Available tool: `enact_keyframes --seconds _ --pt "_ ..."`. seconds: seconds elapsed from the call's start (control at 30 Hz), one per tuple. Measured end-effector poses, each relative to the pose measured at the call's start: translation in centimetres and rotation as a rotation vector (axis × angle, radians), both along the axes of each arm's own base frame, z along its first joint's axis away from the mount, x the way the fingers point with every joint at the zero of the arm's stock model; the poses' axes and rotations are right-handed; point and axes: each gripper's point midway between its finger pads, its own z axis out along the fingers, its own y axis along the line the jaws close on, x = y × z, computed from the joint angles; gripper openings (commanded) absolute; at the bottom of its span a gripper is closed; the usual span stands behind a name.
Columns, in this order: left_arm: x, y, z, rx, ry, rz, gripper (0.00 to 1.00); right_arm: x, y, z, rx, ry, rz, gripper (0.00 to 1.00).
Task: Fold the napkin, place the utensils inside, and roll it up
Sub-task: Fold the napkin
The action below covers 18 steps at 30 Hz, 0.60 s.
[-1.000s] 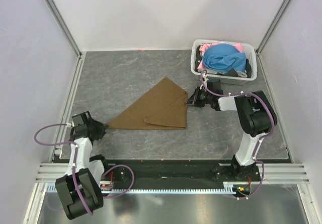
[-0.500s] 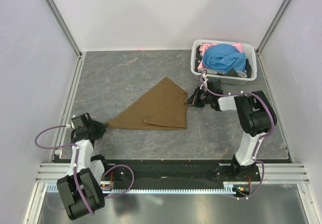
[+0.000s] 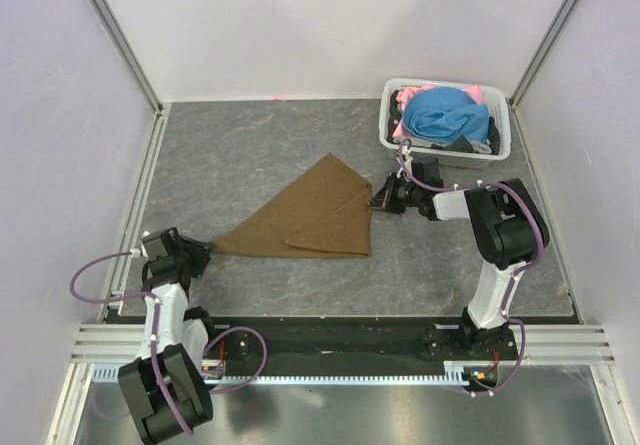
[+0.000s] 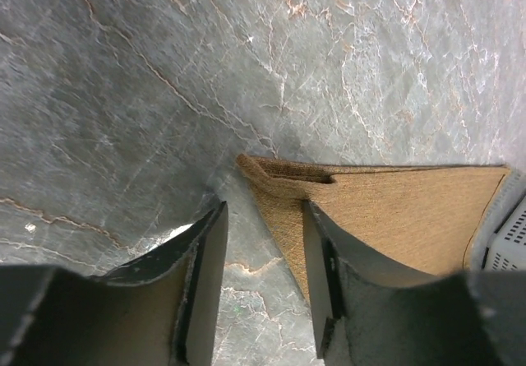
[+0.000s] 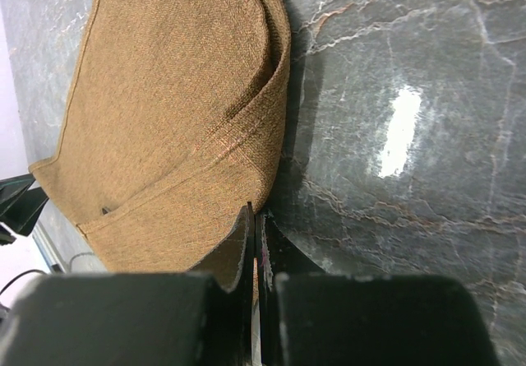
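One brown napkin (image 3: 310, 215), folded to a triangle, lies mid-worktop (image 3: 250, 140). Its right corner appears clamped in the closed fingers of the right gripper (image 3: 378, 203), while the left gripper (image 3: 203, 251) sits at the left tip, fingers apart. A clean fold likely means closing on that tip and keeping both layers aligned. Two arms, one basket (image 3: 440, 156) of clothes; no fork in view.

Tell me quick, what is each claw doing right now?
Left gripper: open, empty, at the napkin corner.
Right gripper: closed, pinching the napkin edge.
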Motion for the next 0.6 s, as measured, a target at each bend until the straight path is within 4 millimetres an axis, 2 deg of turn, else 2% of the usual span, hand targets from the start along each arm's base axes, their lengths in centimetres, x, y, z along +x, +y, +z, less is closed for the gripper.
enact_keyframes --seconds 0.3,0.6 --pt "0.1 -0.04 0.01 -0.003 -0.015 0.004 0.54 -0.06 0.26 0.0 0.017 0.002 0.011 0.0" --pt "0.13 0.08 -0.02 0.002 -0.018 0.009 0.48 -0.06 0.28 -0.01 0.018 0.003 0.012 0.0"
